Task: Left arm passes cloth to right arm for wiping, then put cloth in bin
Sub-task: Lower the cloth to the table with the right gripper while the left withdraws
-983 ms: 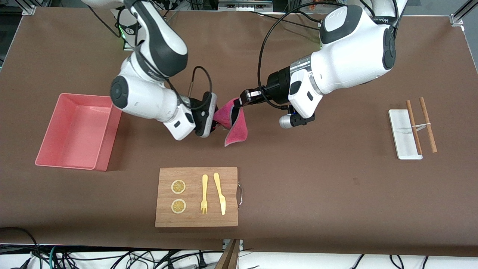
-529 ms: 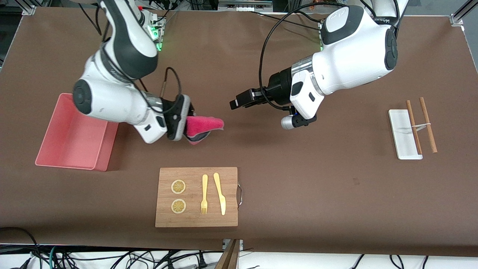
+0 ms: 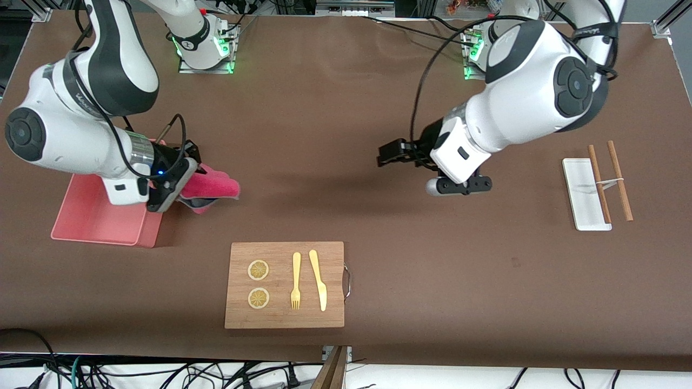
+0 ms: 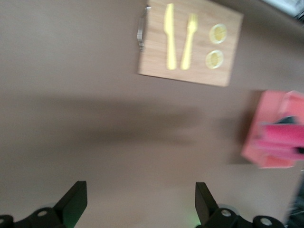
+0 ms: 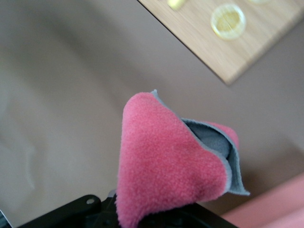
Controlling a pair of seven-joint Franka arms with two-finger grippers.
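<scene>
Right gripper (image 3: pixel 186 181) clamps the bunched cloth (image 3: pixel 212 187) beside the bin (image 3: pixel 92 219); loose folds risk slipping free, while the left gripper (image 3: pixel 390 154) hangs wide open, empty.

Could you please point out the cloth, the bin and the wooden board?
cloth (image 3: pixel 213 187), front view, pink folded face.
bin (image 3: pixel 89 226), front view, floor near its front wall.
wooden board (image 3: pixel 284 319), front view, bare front edge.
</scene>
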